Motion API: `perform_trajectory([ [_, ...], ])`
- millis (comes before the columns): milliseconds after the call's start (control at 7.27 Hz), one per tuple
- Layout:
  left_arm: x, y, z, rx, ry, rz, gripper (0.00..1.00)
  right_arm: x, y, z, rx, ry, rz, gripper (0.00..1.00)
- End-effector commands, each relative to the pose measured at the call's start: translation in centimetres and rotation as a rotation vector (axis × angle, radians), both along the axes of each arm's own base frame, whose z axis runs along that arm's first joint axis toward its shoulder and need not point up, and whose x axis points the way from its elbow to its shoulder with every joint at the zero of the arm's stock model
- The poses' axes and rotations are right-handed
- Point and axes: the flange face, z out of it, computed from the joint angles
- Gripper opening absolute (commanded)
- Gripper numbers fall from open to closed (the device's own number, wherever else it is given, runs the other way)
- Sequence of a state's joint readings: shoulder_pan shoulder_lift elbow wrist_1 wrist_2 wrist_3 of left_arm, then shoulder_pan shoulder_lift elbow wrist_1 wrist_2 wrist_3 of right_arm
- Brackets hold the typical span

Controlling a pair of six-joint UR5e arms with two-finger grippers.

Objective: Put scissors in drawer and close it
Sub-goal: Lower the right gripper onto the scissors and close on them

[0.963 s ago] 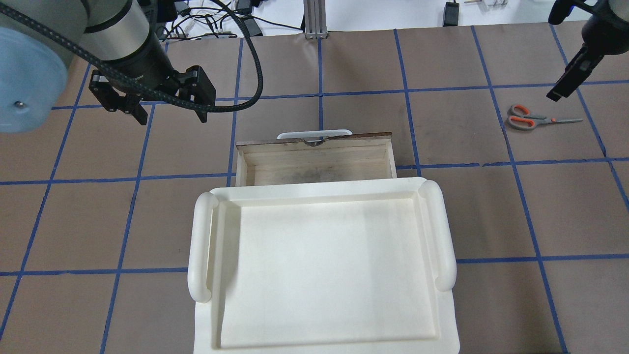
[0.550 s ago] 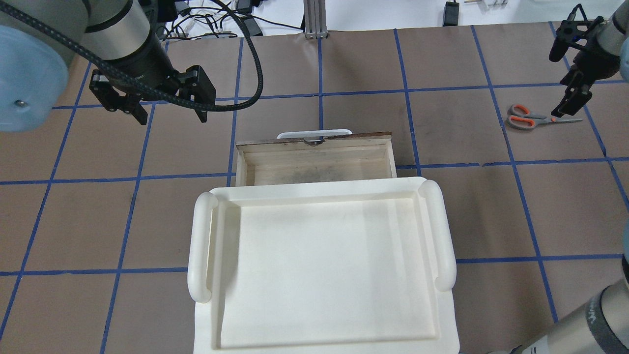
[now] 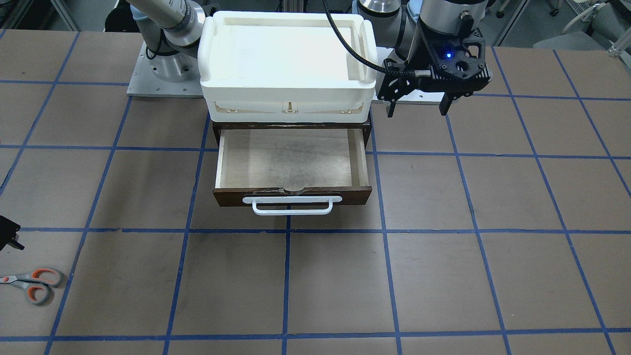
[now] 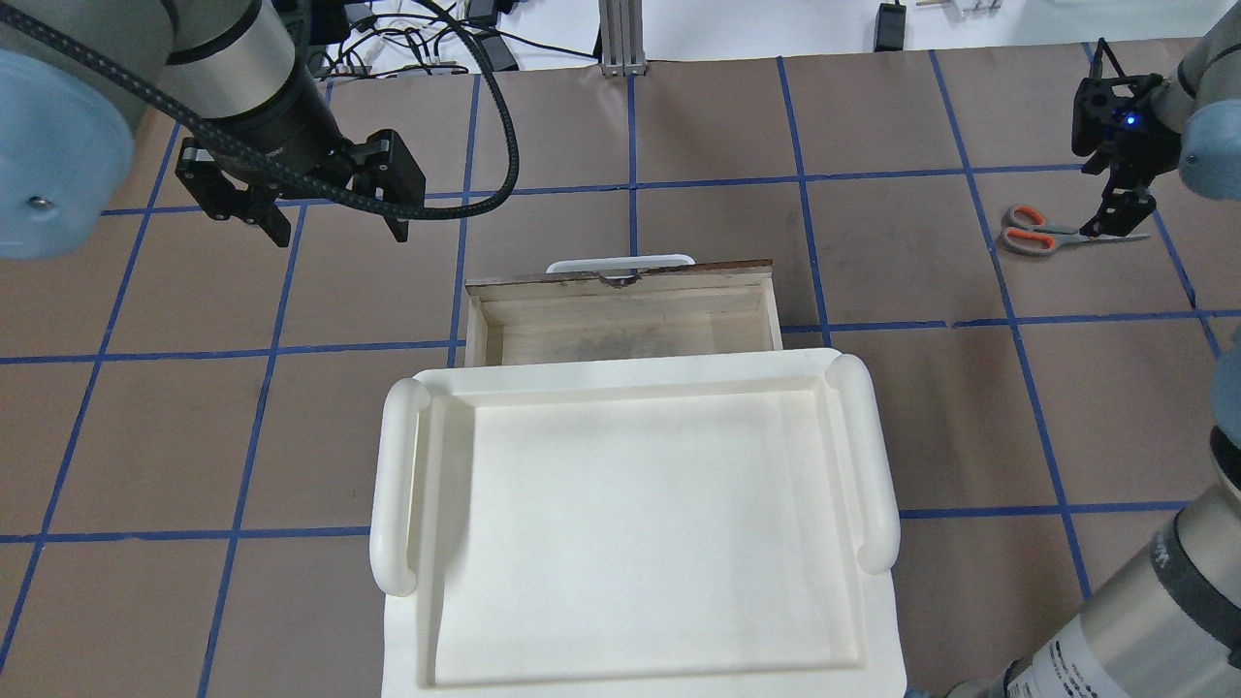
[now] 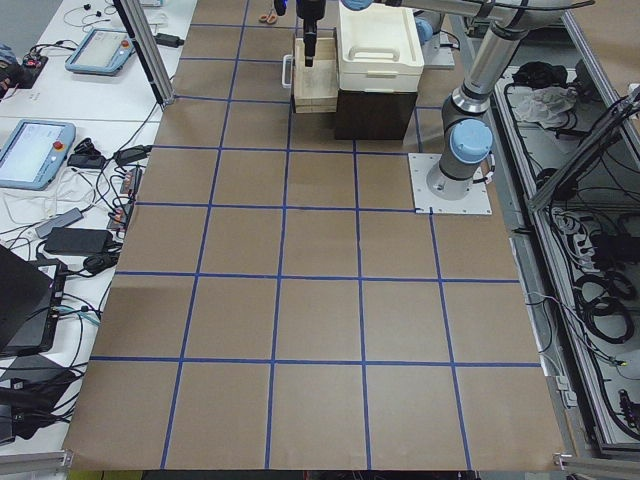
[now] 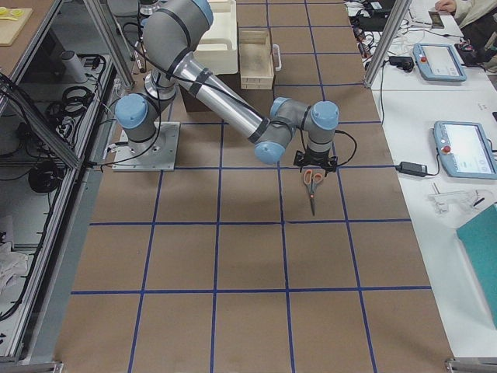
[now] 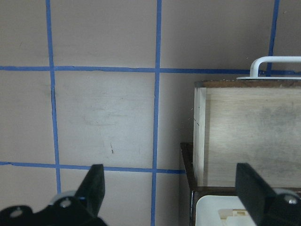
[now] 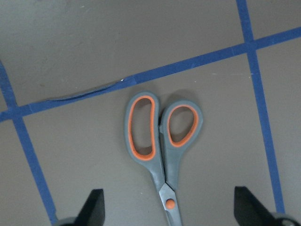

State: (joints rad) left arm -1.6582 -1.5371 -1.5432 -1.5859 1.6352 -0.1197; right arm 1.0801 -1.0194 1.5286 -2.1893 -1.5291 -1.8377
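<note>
Right claw [image 8: 170,203] points straight down over the scissors [image 8: 162,141], its fingers wide apart on either side of the blades and gripping nothing; the tips are well above the tabletop [image 4: 921,262]. Its wrist camera cuts off the blade tips, and from overhead the claw hides part of the blades. The front view shows only a dark scrap of this claw at its edge and crops the blades too. The scissors lie flat, far to the right of the drawer [image 3: 355,193] and well apart from it, handles toward the drawer. The drawer is pulled out, its pale floor bare, though from overhead the white tray [image 4: 397,485] stacked above covers its rear part. Left claw [image 4: 339,229] hangs above the tabletop just left of the drawer, pointing down, fingers spread and holding nothing.
</note>
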Motion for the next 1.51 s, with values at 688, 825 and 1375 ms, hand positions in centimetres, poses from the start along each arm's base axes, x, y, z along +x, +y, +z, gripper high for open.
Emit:
perform_trajectory([
  [688,0.0,0.0,0.0,0.003,0.0,0.0,1.0,-2.8,-1.8,-6.6,0.038,-0.038,0.075,0.97],
  [825,0.0,0.0,0.0,0.003,0.0,0.0,1.0,-2.6,-1.7,-6.7,0.046,-0.043,0.073,0.97],
  [1375,0.0,0.0,0.0,0.003,0.0,0.0,1.0,-2.9,-1.6,-6.8,0.062,-0.033,0.07,0.73],
])
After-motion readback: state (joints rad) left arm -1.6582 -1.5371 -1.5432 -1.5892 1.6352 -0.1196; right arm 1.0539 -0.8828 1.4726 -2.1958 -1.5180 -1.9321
